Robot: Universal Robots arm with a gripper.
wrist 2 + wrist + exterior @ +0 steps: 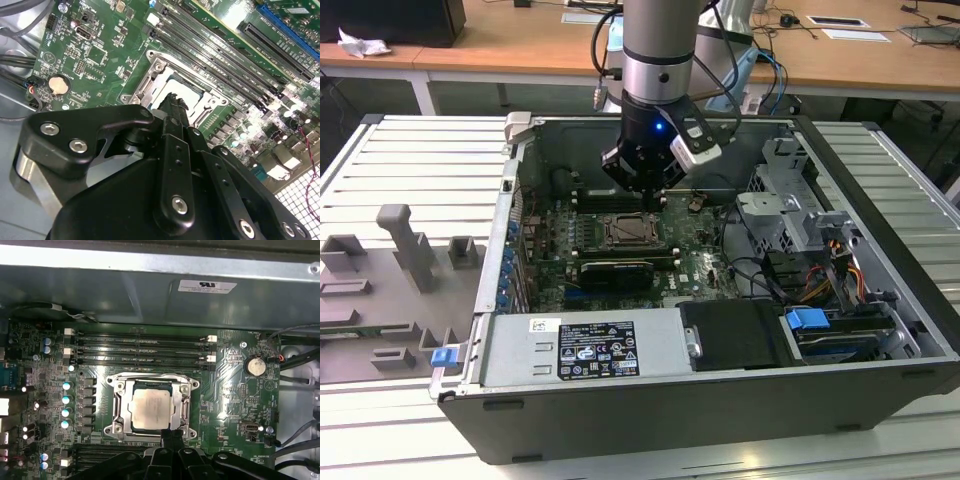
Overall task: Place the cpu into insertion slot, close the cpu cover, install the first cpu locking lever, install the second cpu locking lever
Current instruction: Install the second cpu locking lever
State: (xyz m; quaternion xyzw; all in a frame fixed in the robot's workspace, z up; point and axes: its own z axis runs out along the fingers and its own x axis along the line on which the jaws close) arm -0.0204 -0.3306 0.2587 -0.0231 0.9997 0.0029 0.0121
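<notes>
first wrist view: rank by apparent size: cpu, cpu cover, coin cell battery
1. cpu cover, the frame around the chip
2. cpu, seated inside it
3. coin cell battery, smallest

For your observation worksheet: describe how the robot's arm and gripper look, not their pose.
The arm is a silver-grey cylinder with a black wrist section showing a small blue light; dark cables trail beside it. The gripper is black, built of linked bars joined by silver screws, seen in both wrist views.
</notes>
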